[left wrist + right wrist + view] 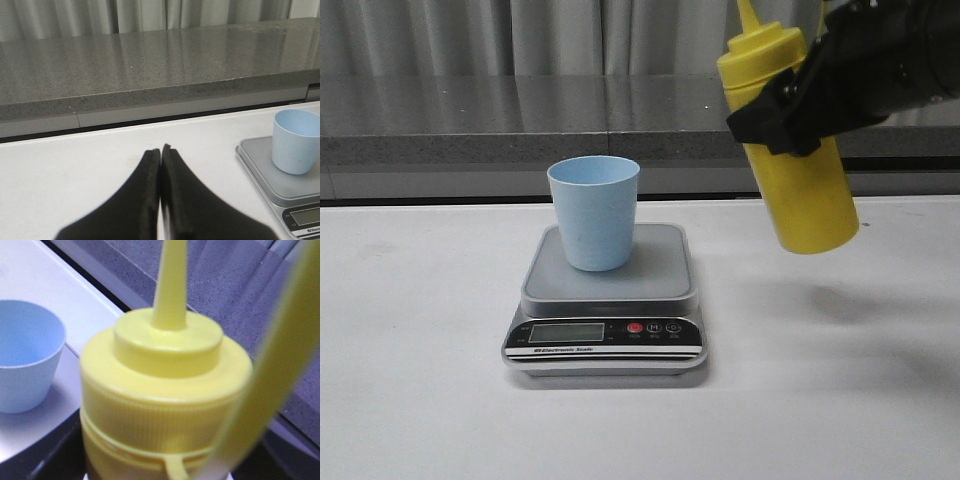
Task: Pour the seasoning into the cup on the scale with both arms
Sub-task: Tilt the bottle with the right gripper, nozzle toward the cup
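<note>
Now the small pale blue plastic cup [593,213] stands upright on the grey square platform of the flat digital kitchen scale [606,305], toward its back left part. To the right of the scale and higher than it, the black right gripper [788,112] is clamped on the tall yellow plastic squeeze bottle [798,170], held in the air, slightly tilted, nozzle up. The black left gripper [160,156] has its jaws pressed together, empty, left of the scale

A white table [410,400] fills the near ground. Along its far edge runs a grey speckled stone ledge [470,120]. Pale pleated curtains [560,35] hang beyond the ledge.
</note>
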Controlling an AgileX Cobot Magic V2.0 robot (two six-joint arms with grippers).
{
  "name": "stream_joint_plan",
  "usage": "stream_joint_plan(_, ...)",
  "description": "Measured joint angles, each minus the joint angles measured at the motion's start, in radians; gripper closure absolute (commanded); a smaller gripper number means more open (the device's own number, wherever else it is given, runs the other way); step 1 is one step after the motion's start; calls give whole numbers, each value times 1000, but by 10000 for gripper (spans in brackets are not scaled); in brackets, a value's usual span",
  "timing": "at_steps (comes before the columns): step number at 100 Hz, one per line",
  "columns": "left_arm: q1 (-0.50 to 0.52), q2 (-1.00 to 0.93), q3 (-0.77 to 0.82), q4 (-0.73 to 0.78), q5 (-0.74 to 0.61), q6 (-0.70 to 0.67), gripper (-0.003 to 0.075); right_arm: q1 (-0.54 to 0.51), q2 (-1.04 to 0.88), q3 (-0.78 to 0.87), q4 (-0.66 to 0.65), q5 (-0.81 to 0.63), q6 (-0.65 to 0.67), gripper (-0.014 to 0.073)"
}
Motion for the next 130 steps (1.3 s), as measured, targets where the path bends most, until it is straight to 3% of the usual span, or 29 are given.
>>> stream_joint_plan(31,0,0,0,0,0,0,740,146,-4,-205,-136,314,2,317)
stream_joint_plan(95,0,0,0,0,0,0,740,338,195,-387,-534,797,2,317)
stream_joint_plan(130,0,0,0,0,0,0,740,390,248,-418,-757,936,-23,317)
